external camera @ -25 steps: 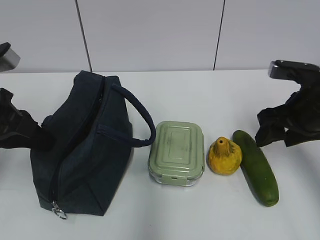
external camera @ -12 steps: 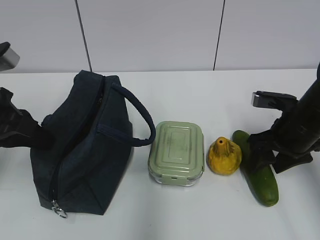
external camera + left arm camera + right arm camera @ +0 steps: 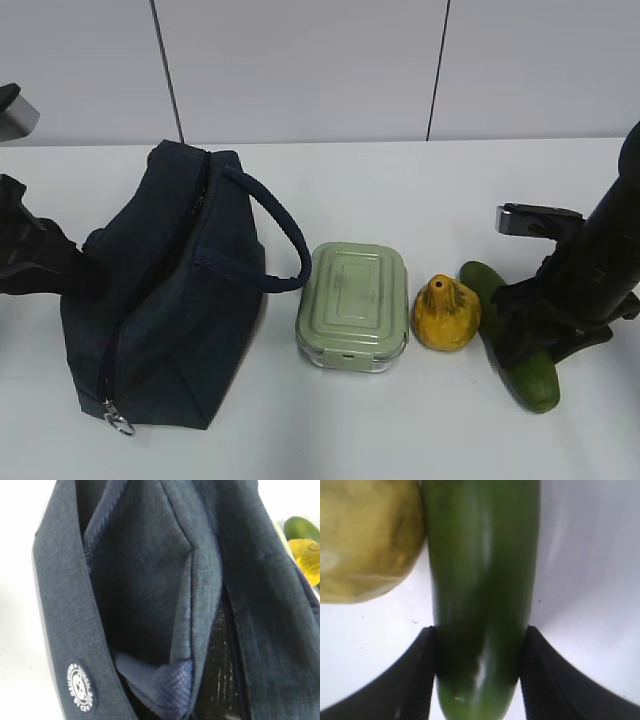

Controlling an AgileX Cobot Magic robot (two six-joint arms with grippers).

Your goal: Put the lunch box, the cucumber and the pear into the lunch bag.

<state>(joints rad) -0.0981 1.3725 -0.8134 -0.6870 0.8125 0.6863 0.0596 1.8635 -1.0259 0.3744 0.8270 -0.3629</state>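
The navy lunch bag stands at the left, its top zipper parted, with dark lining visible in the left wrist view. My left gripper is at the bag's left end. A raised fold of bag fabric covers its fingers and looks pinched. The sage-lidded lunch box sits mid-table. The yellow pear lies next to it, touching the cucumber. My right gripper has come down over the cucumber's middle, with both fingers pressed against its sides.
The bag's loop handle arches toward the lunch box. A white wall with dark seams stands behind the white table. The pear lies close beside my right gripper's left finger.
My right arm has come down from the far right onto the cucumber and closed around it. The cucumber shifted slightly. The left arm and bag have not moved.
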